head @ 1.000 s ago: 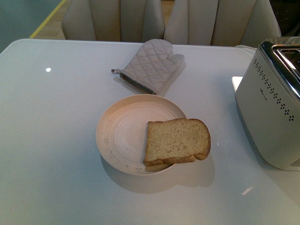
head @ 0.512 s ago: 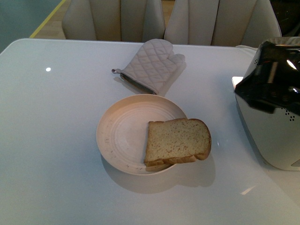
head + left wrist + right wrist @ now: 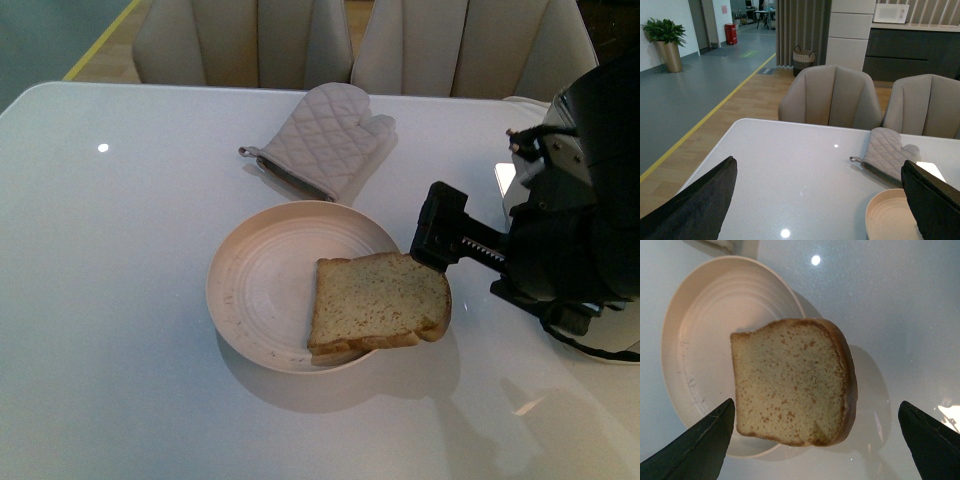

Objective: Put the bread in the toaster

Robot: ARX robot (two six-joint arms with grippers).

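The bread (image 3: 378, 303) lies flat, half on the right edge of the round cream plate (image 3: 260, 290) and half overhanging the table. My right gripper (image 3: 440, 230) hovers open just right of and above it. In the right wrist view the bread (image 3: 790, 385) sits between the spread fingers (image 3: 705, 440), untouched, with the right gripper (image 3: 816, 410) over its near edge. The white toaster (image 3: 622, 330) at the far right is mostly hidden behind my right arm. My left gripper (image 3: 819, 165) is open and empty above the table; it is out of the front view.
A quilted grey oven mitt (image 3: 325, 140) lies behind the plate; it also shows in the left wrist view (image 3: 885, 155), next to the plate's rim (image 3: 890, 215). Beige chairs (image 3: 245, 40) stand along the far table edge.
My right arm has come in from the right, in front of the toaster, and moved left until its open gripper is beside the bread. Bread and plate have not moved.
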